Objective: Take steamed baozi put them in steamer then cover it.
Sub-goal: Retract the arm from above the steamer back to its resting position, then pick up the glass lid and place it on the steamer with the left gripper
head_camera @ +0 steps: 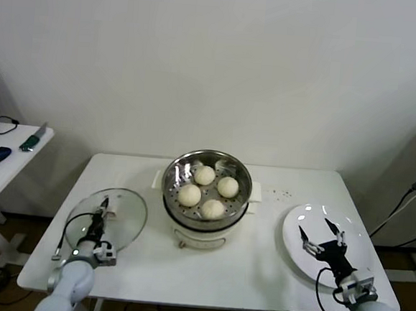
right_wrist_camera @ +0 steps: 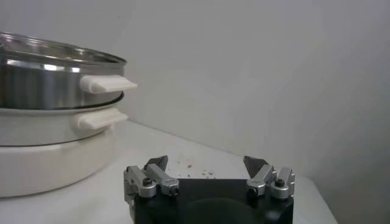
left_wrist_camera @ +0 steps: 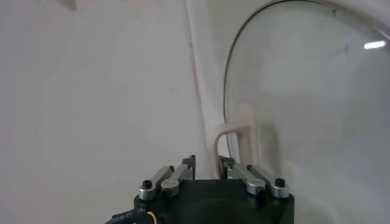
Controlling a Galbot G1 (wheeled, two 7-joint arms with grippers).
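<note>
Head view: four steamed baozi (head_camera: 208,190) sit in the steamer (head_camera: 208,171); the left gripper (head_camera: 103,206) is beside it, over the glass lid (head_camera: 109,216).

Left wrist view: its fingers (left_wrist_camera: 226,165) close on the lid handle (left_wrist_camera: 234,137).

Right wrist view: the right gripper (right_wrist_camera: 207,163) gapes beside the steamer (right_wrist_camera: 58,76).

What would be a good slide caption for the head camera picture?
Four buns sit in the steamer; the left gripper closes on the glass lid, the right gripper open above a plate.
</note>
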